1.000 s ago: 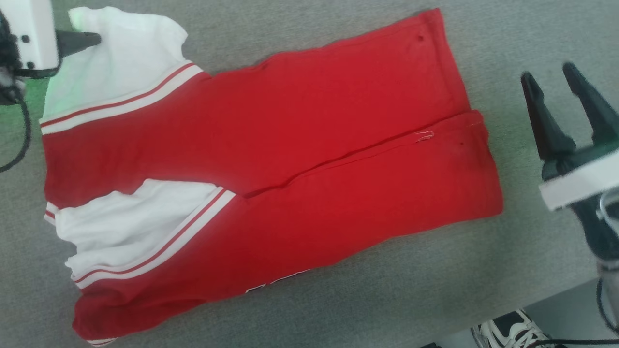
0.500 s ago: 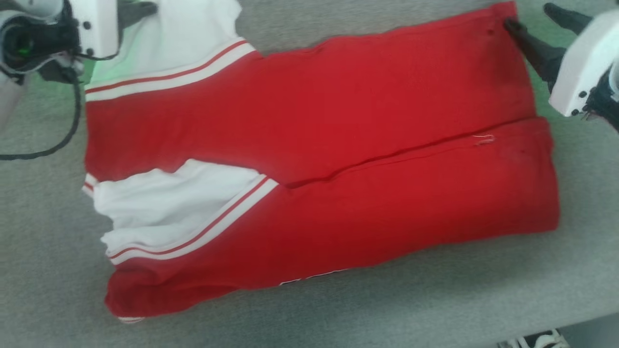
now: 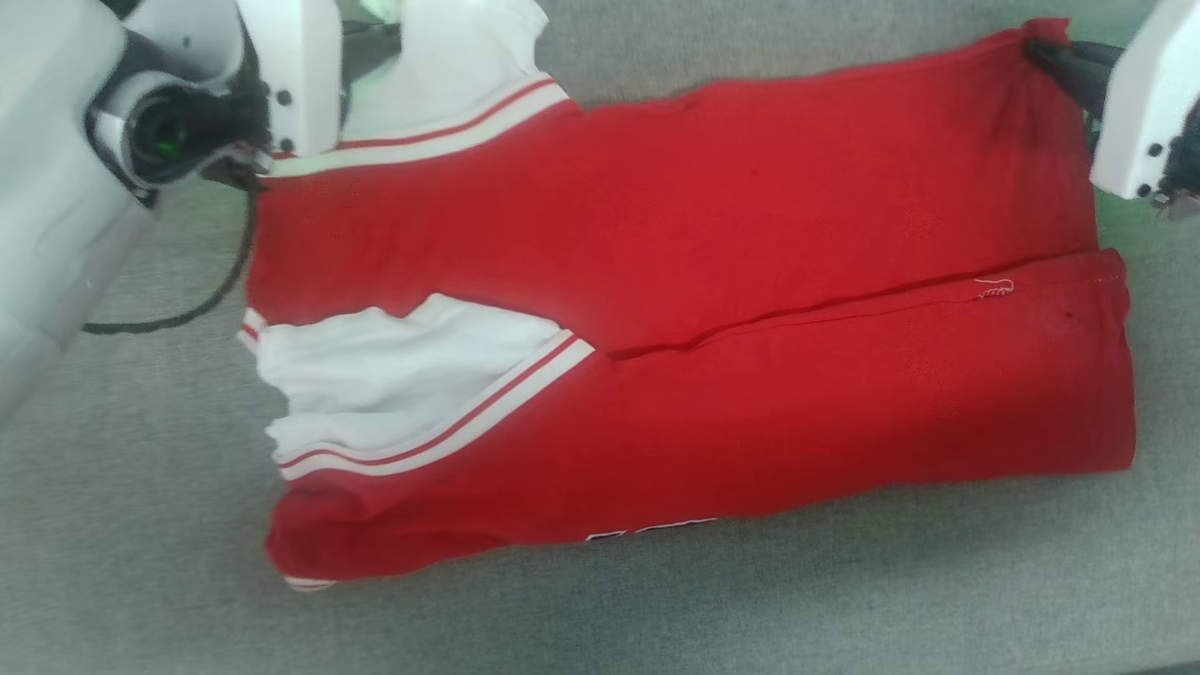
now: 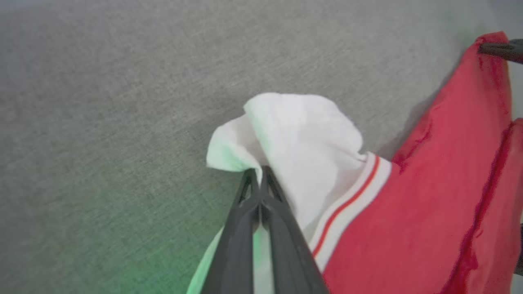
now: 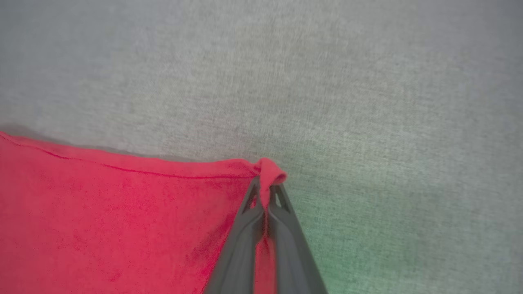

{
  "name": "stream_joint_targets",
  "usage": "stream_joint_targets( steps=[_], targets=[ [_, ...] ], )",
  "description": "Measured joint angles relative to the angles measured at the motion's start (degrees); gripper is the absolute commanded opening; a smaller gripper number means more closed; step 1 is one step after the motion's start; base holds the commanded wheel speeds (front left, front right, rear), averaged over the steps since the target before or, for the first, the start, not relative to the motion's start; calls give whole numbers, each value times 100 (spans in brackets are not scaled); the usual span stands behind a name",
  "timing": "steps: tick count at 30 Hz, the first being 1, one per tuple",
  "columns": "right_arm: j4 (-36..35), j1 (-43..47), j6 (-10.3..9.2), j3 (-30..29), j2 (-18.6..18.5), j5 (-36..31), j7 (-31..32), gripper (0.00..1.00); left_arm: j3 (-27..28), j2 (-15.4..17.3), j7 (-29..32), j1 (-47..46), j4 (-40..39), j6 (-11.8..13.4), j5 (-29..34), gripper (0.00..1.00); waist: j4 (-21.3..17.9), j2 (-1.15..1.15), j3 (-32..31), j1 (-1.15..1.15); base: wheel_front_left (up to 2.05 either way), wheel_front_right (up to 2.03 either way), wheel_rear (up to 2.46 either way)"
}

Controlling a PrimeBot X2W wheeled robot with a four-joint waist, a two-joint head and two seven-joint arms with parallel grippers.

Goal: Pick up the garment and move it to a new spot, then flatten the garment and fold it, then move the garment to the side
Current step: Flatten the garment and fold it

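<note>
While the garment [image 3: 750, 234], a red jersey with white stripe-trimmed sleeves, is laid folded on the grey surface [image 3: 656, 609], its white sleeve is pinched by the closed left gripper [image 4: 260, 173] and its red corner by the closed right gripper [image 5: 267, 185]

The desk [image 3: 656, 619] is covered with a grey, finely woven cloth, similar to felt, plain and without any pattern. The light is soft and even, and shadows are weak. A pale green tint [image 5: 367, 249] lies on the cloth in some spots
</note>
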Motion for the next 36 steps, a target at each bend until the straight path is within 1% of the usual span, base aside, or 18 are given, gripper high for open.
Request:
stream_joint_targets(
  steps=[3,5,10,16,21,27,29,31,34,36],
  targets=[
    [-10,219,0,-165,-119,220,-379,0,73,-22,-400,101,-252,0,-207,0,88,0,-221,0,0,0,0],
    [-91,442,0,-221,-210,397,-503,0,115,27,-630,227,-532,0,-314,0,157,0,-409,0,0,0,0],
    [-441,1239,0,-339,-614,699,-676,0,130,320,-1210,799,-1463,0,-542,0,356,0,-939,0,0,0,0],
    [-1074,2379,-1,-515,-1038,909,-750,0,-18,1037,-2002,1797,-2713,-1,-600,0,629,0,-1474,0,0,0,0],
    [-1547,3245,-1,-778,-1265,981,-831,0,-168,1666,-2741,2728,-3448,0,-598,0,828,0,-1715,0,0,0,0],
    [-2007,4192,0,-1177,-1355,971,-925,0,-247,2120,-3728,3723,-4047,0,-703,0,925,0,-1737,0,0,0,0],
    [-2064,4398,-1,-1328,-1302,1025,-925,0,-336,2147,-3913,3959,-4109,-1,-698,0,929,0,-1699,0,0,0,0],
    [-2065,4532,-1,-1360,-1240,950,-915,0,-437,2089,-4003,4092,-4047,0,-639,0,929,0,-1645,0,0,0,0],
    [-1925,4572,-1,-1425,-1069,900,-884,0,-569,1891,-3971,4145,-3668,0,-470,0,930,0,-1566,0,0,0,0],
    [-1807,4565,-1,-1416,-992,778,-880,0,-604,1695,-3949,4147,-3462,0,-474,0,928,0,-1516,0,0,0,0]
  ],
)
